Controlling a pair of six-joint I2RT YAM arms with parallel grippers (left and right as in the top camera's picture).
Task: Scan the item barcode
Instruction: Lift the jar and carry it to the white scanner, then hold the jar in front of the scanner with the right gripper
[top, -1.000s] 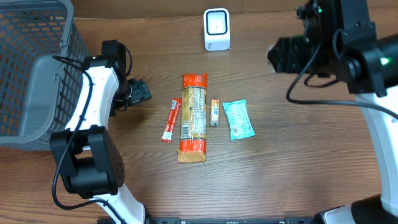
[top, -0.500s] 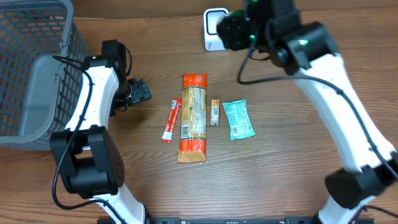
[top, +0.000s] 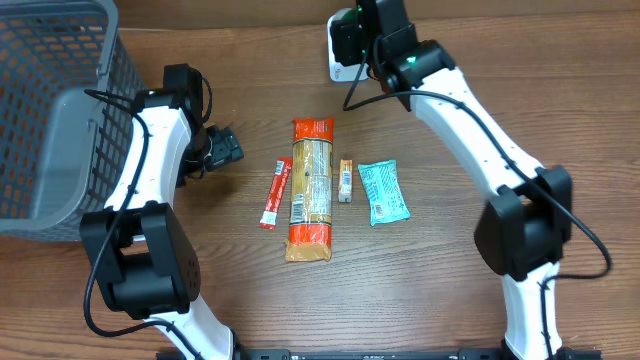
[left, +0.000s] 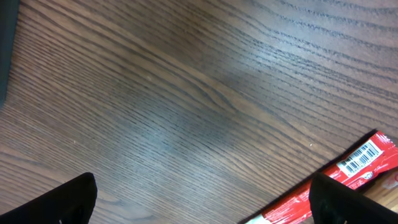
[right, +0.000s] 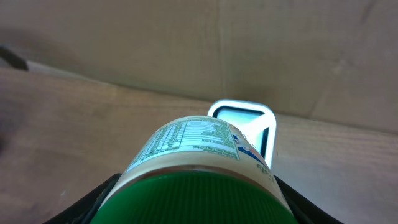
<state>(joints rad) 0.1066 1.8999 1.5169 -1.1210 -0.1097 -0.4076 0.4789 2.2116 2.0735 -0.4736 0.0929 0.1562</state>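
Jar (right: 193, 146) with a green lid, gripped in the right hand (right: 196, 208) and held before the white scanner (right: 268, 134).
Only the right wrist view showed the jar, its printed label facing up and the scanner just behind it; from overhead the arm hid it, above the far edge of the surface (top: 450, 280). The left hand (top: 225, 148) stood wide open, holding nothing, near a red stick packet (left: 364, 162) whose barcode the left wrist view showed. Overhead showed a teal wrapper (top: 384, 192) and a grey basket (top: 50, 100).
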